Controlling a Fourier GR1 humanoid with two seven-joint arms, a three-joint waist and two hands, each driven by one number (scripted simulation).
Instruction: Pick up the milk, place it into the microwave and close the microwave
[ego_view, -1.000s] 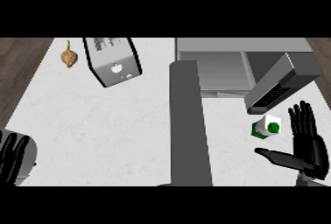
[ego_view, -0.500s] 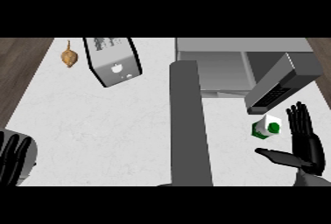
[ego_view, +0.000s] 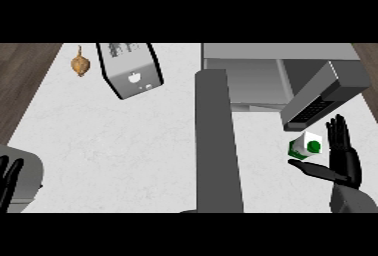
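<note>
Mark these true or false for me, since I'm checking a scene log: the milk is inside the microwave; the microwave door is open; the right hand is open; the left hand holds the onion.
1. The white-and-green milk carton is inside the grey microwave. False: it stands on the white counter outside it.
2. The microwave's door is open. True.
3. The black right hand is open beside the carton. True.
4. The left hand holds the brown onion. False: the onion lies far off, near the counter's far edge.

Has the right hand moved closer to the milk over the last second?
Yes, slightly. The right hand has crept left toward the milk, which has stayed put to the right of the open microwave door. Its fingers are straight, not yet touching the carton.
</note>
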